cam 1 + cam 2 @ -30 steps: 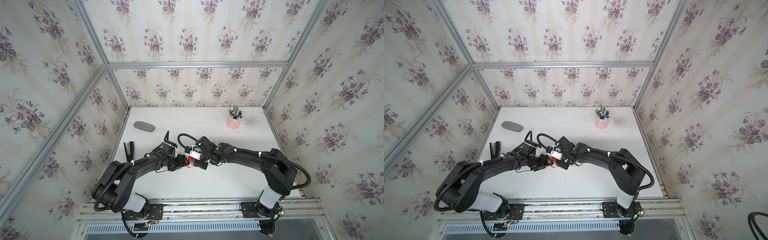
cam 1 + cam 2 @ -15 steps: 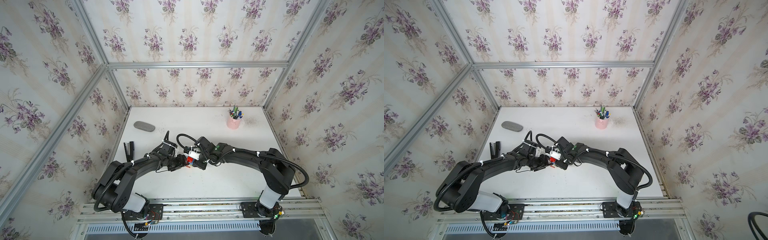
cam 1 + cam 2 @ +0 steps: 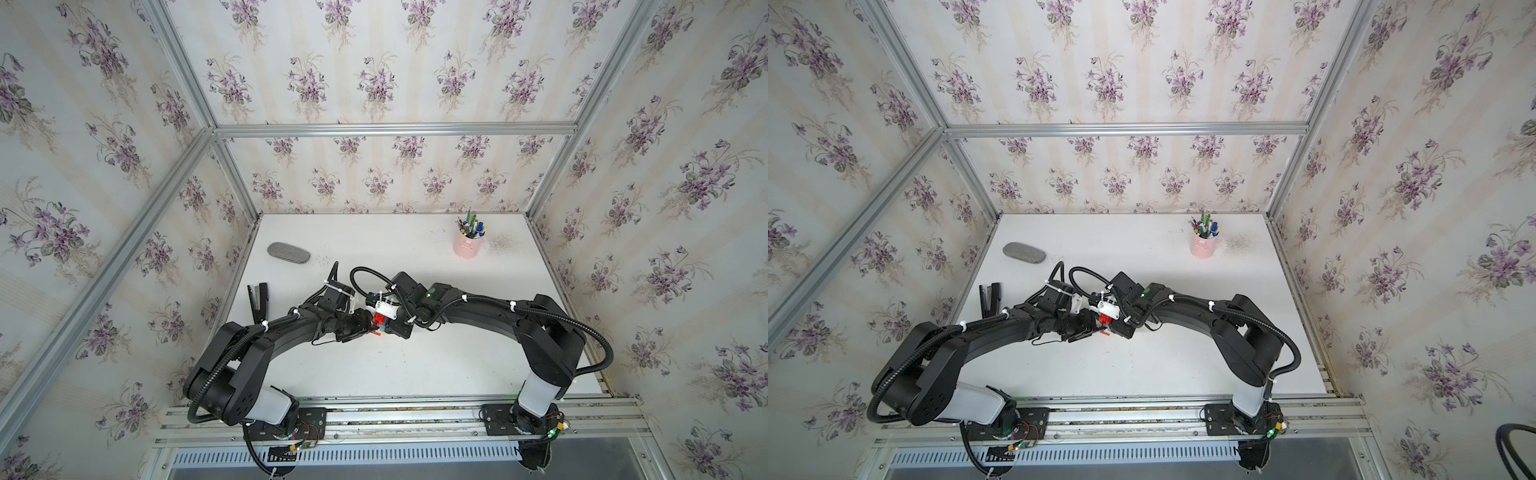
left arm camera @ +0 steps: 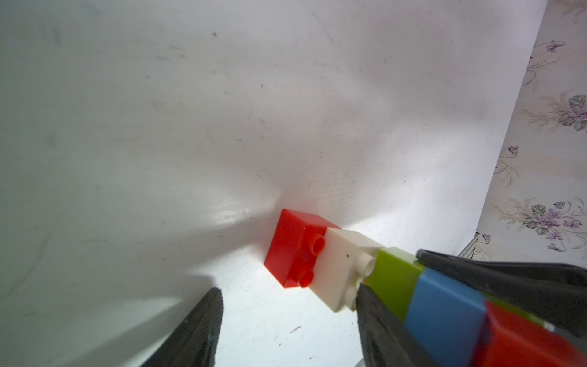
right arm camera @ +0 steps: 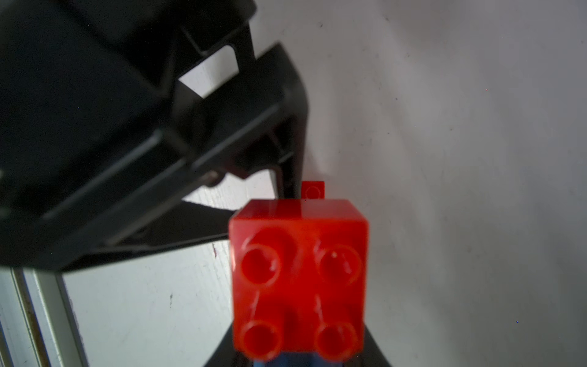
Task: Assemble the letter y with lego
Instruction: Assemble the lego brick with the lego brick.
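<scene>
mid-frame in both top views, right gripper (image 5: 298,359) pinches the letter y (image 3: 379,320) by its blue bar (image 4: 444,308); left gripper (image 4: 289,289) jaws spread beside the tail (image 4: 295,251)

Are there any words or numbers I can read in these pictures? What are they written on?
No words, numbers or signs can be read anywhere.
red brick: any mark on its studs is too blurred to read.
pens in the pink cup: any print is too small to read.

Glossy plastic lego (image 4: 394,279); smooth white table (image 4: 158,127), faint sheen.
</scene>
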`<action>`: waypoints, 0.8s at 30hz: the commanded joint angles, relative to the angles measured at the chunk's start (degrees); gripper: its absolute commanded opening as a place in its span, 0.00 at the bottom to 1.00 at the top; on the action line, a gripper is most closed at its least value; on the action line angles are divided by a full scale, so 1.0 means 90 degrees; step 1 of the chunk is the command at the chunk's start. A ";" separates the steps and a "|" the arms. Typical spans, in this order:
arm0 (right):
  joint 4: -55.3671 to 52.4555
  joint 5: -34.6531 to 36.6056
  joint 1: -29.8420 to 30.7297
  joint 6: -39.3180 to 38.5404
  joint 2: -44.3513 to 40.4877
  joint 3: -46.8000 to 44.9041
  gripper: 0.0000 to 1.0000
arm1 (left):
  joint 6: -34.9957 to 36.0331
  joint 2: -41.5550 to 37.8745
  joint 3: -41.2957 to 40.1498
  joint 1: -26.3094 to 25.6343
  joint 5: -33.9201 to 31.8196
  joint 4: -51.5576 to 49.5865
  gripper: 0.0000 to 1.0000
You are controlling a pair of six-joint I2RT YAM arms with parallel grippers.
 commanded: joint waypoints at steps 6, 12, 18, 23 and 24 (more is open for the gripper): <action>-0.0124 0.0239 0.0003 -0.0040 0.0119 0.0027 0.22 | 0.0115 0.0041 -0.0138 0.0047 -0.0733 -0.0898 0.63; -0.0106 0.0273 0.0000 -0.0027 0.0139 0.0046 0.22 | 0.0099 -0.0094 -0.0291 0.0169 -0.0699 -0.0824 0.64; -0.0186 0.0303 0.0001 -0.0030 0.0181 0.0126 0.22 | 0.0077 -0.0117 -0.0428 0.0272 -0.0520 -0.0624 0.64; -0.0309 0.0346 0.0002 -0.0022 0.0242 0.0234 0.22 | 0.0047 -0.0135 -0.0506 0.0293 -0.0444 -0.0481 0.65; -0.0336 0.0360 -0.0003 -0.0028 0.0264 0.0253 0.22 | 0.0037 -0.0142 -0.0515 0.0306 -0.0436 -0.0464 0.64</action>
